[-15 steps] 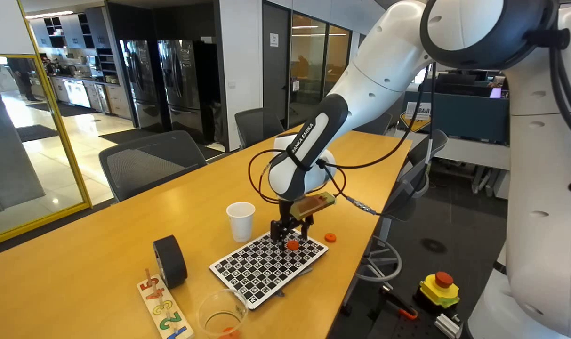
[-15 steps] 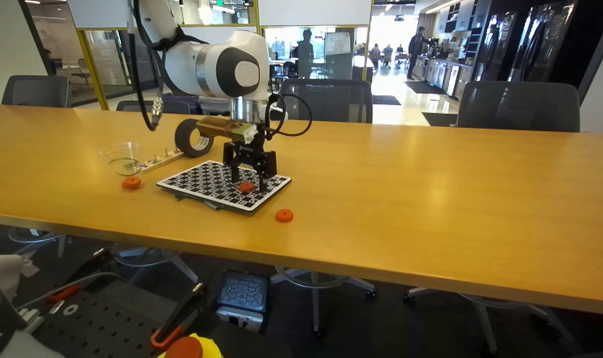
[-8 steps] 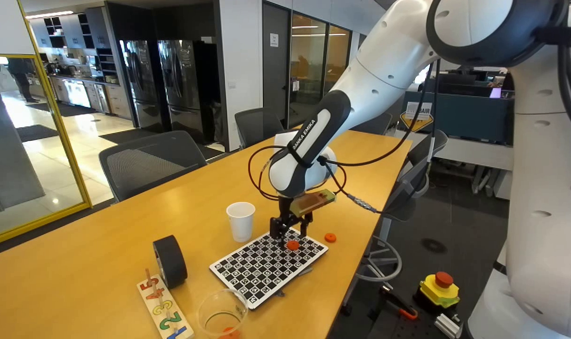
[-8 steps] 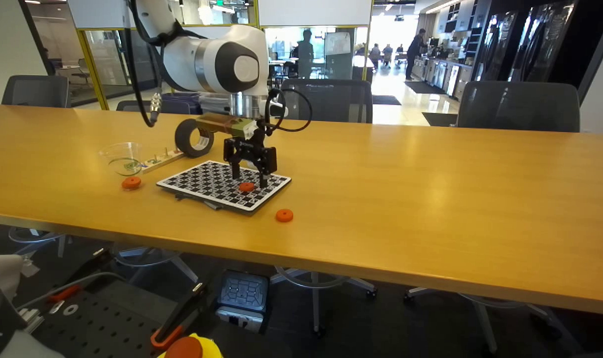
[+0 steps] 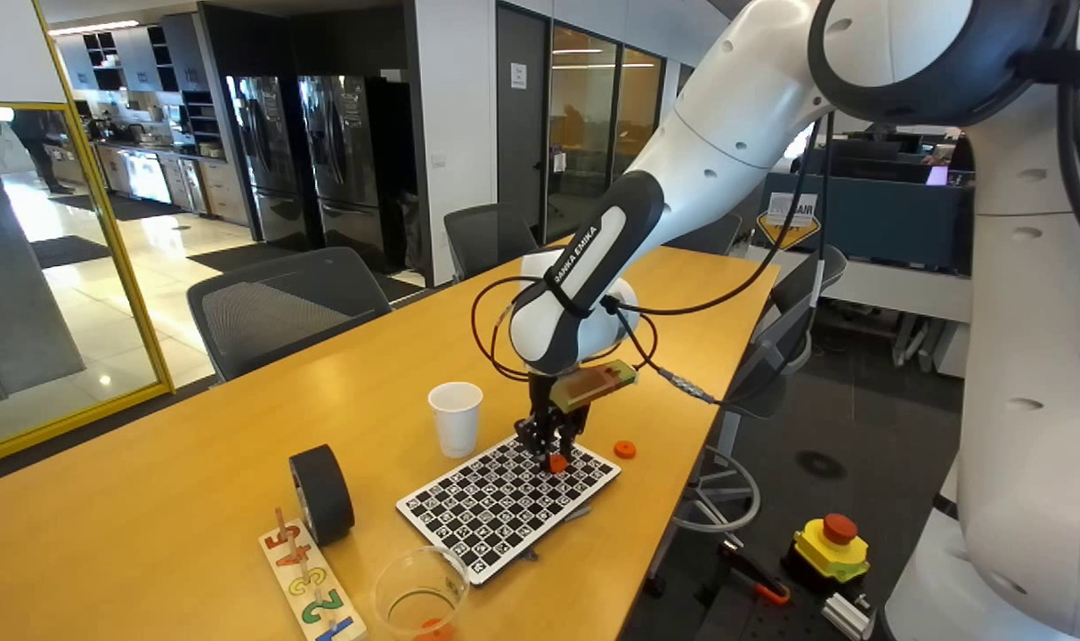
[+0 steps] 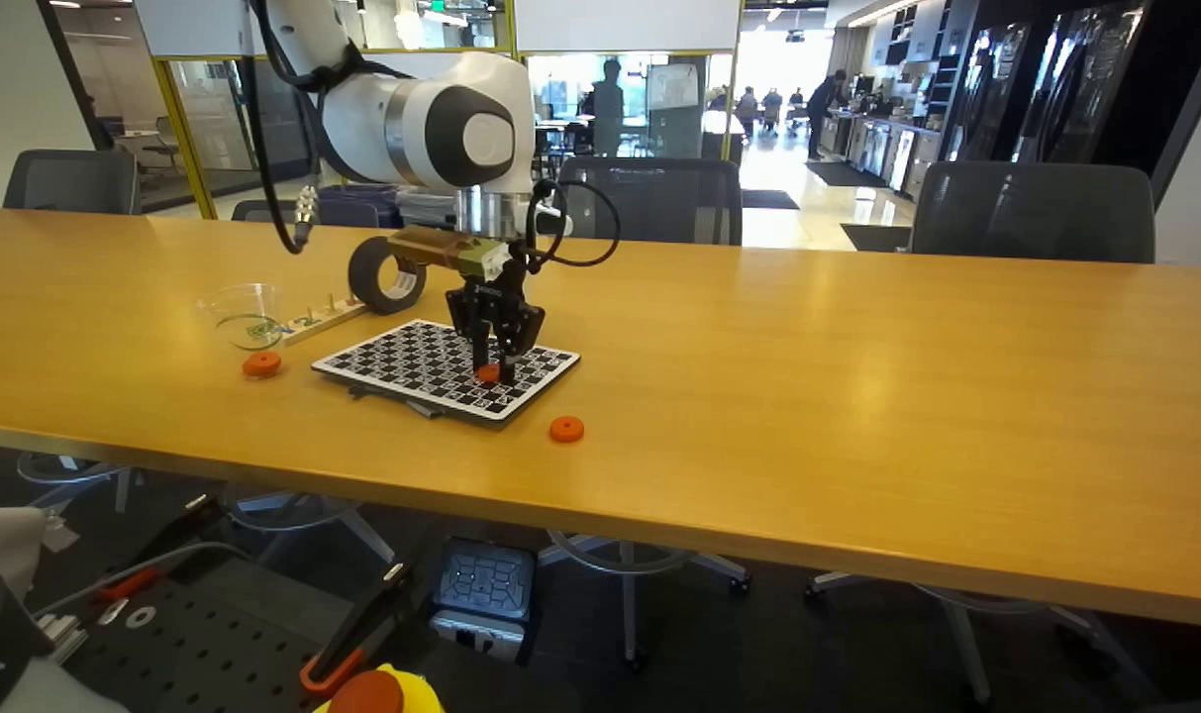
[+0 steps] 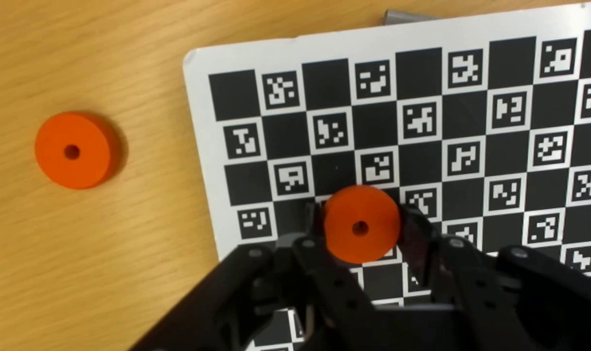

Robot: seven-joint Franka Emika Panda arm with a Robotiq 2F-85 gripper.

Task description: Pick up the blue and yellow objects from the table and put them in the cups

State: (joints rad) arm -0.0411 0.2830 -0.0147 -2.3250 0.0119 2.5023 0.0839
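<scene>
My pincer (image 7: pixel 361 224) is closed to the width of an orange disc (image 7: pixel 361 207), gripping it from both sides. Beneath me lies the checkered board (image 6: pixel 402 347); near me, a second disc (image 7: pixel 76 151) and a white cup (image 5: pixel 456 423). Farther off stands a clear cup (image 5: pixel 419 583), a third disc (image 6: pixel 261 364) beside it.

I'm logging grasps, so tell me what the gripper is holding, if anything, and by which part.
The gripper pinches the orange disc seen against the checkered board by two opposite sides of its round rim.
</scene>
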